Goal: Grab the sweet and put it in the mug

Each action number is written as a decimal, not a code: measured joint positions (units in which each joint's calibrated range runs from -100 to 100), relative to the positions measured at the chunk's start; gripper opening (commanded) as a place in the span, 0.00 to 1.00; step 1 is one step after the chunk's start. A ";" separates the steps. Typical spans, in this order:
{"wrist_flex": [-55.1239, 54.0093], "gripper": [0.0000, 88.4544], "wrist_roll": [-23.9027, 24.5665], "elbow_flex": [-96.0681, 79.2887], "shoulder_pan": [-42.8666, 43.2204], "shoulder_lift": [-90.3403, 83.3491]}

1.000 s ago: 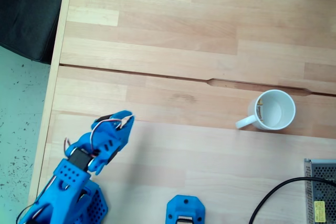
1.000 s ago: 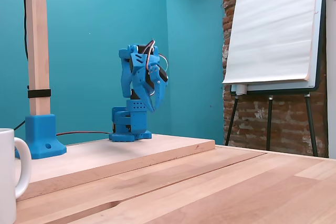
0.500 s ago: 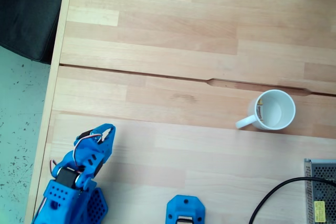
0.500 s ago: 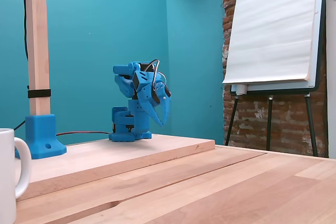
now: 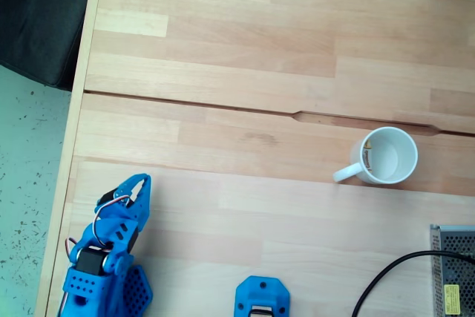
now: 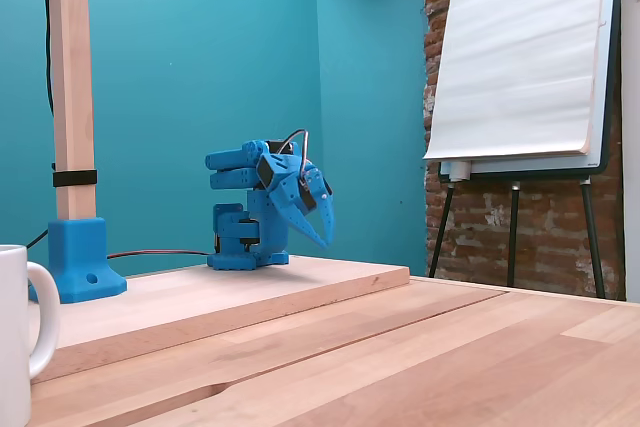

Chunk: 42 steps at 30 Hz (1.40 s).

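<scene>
With the sweet (image 5: pixel 367 157) apparently lying inside the white mug (image 5: pixel 389 156) at centre right of the overhead frame and the end effector (image 5: pixel 139 187) closed and empty at lower left, the chief risk left is a stray reach tipping the mug.

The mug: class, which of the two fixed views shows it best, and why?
The fixed view from above shows the mug best: the whole rim, the handle and the inside are visible. The fixed view from table level catches just its side and handle, cut off at the left edge.
</scene>
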<state>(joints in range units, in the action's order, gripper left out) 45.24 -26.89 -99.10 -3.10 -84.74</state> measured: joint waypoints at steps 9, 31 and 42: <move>0.73 0.00 0.44 0.00 6.57 -0.36; 0.98 0.00 0.39 0.00 9.45 -0.36; 0.98 0.00 0.39 0.00 9.45 -0.36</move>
<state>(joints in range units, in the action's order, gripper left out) 46.22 -26.50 -99.10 6.35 -85.10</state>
